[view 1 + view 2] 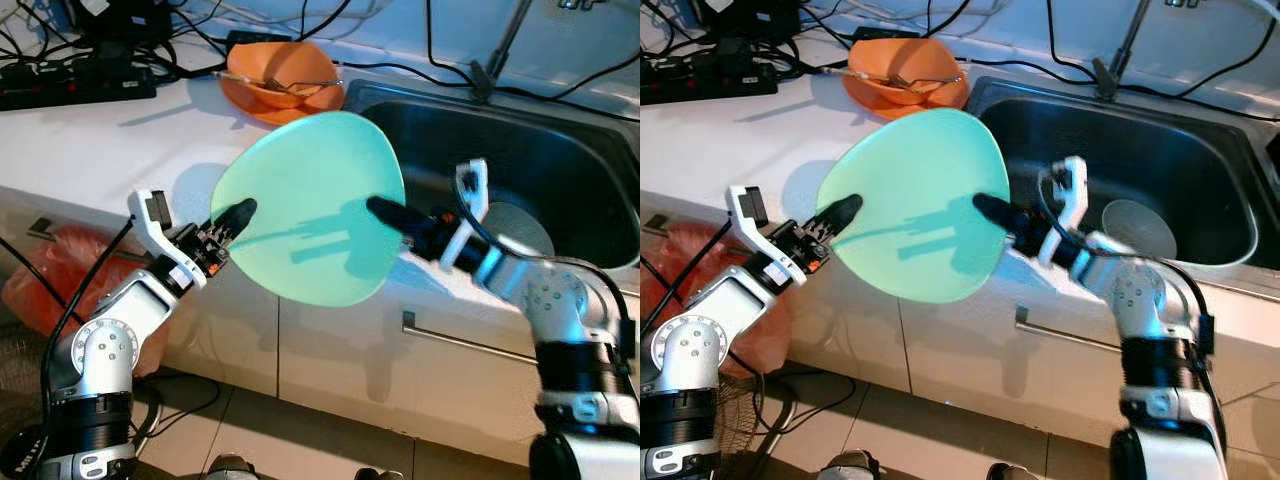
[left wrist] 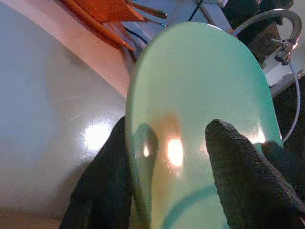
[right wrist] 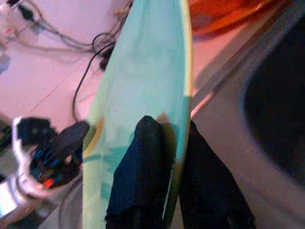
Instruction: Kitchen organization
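We see one mint-green plate held up in the air in front of the white desk, over the desk's front edge and just left of the sink. The plate is slightly egg-shaped; its long axis runs from about 1 o'clock down to 7 o'clock in the head views, and its broad face is tilted up toward the camera, with the top rim leaning back toward the wall.

Both end effectors grip it. The left end effector pinches the rim at the plate's 9 o'clock side; in the left wrist view we see one black finger pressed on the face and the other behind the edge. The right end effector pinches the opposite rim at about 3 o'clock, and the right wrist view shows its two fingers straddling the plate's thin edge.

Behind the plate, toward 12 o'clock on the desk, we count one orange bowl with a utensil lying in it. Inside the sink sits one grey bowl. A black power strip with several cables lies on the desk at 10 o'clock. Down at 8 o'clock, one red bag hangs from a handle on the cabinet.
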You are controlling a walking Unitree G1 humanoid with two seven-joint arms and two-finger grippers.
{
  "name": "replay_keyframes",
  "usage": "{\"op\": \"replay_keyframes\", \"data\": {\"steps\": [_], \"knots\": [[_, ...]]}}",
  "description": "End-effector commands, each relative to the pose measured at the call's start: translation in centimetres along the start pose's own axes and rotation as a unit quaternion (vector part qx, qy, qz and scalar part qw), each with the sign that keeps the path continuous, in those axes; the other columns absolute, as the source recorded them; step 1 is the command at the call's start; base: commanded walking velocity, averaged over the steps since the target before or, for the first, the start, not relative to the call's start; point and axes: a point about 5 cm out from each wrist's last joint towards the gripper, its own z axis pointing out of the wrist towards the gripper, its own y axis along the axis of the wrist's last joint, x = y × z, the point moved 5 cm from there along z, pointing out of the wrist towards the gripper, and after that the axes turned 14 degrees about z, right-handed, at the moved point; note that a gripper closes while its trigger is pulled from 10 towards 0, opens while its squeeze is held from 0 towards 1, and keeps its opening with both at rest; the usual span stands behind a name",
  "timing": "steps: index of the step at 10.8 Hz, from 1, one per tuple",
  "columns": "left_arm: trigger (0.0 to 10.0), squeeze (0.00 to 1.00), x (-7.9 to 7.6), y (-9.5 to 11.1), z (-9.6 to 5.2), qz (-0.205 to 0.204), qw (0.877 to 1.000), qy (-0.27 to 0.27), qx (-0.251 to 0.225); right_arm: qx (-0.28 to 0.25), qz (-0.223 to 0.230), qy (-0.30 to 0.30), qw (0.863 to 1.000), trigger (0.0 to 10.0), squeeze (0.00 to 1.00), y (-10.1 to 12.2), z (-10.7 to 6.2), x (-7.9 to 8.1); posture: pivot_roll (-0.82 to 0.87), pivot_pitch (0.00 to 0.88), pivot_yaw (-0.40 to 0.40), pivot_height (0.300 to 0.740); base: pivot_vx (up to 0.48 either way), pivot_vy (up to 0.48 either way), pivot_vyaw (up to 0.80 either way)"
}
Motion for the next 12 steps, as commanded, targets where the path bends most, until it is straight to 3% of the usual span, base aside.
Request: {"op": "replay_keyframes", "data": {"steps": [1,4,6,7,9,12], "knots": [[10.0,1.00,-0.9,1.3,-0.2,0.030,0.999,-0.013,-0.018,-0.035,-0.013,-0.081,0.996,0.0,0.00,1.2,-0.9,-2.5,0.18,0.115,-0.041,0.740,0.000,0.000,0.00],[10.0,1.00,-1.0,1.3,-1.6,0.068,0.998,-0.008,-0.009,-0.112,0.014,-0.152,0.982,0.0,0.00,2.8,-0.8,-4.8,0.19,0.117,-0.048,0.740,0.000,0.000,0.00],[10.0,1.00,-2.0,1.5,-1.1,0.095,0.995,-0.019,-0.009,-0.156,0.033,-0.195,0.968,0.0,0.00,3.8,-1.1,-6.1,0.19,0.116,-0.048,0.740,0.000,0.000,0.00],[10.0,1.00,-2.6,1.3,-0.7,0.139,0.990,-0.019,0.002,-0.182,0.042,-0.226,0.956,0.0,0.00,4.3,-1.6,-7.2,0.19,0.116,-0.047,0.740,0.000,0.000,0.00],[10.0,1.00,-3.6,0.8,-0.1,0.195,0.980,-0.036,0.027,-0.200,0.042,-0.252,0.946,0.0,0.00,4.6,-2.0,-7.9,0.19,0.117,-0.044,0.740,0.000,0.000,0.00],[10.0,1.00,-5.1,1.1,1.5,0.267,0.961,-0.063,0.026,-0.228,-0.023,-0.336,0.913,0.0,0.00,5.6,-3.8,-9.8,0.19,0.116,-0.042,0.740,0.000,0.000,0.00]]}}
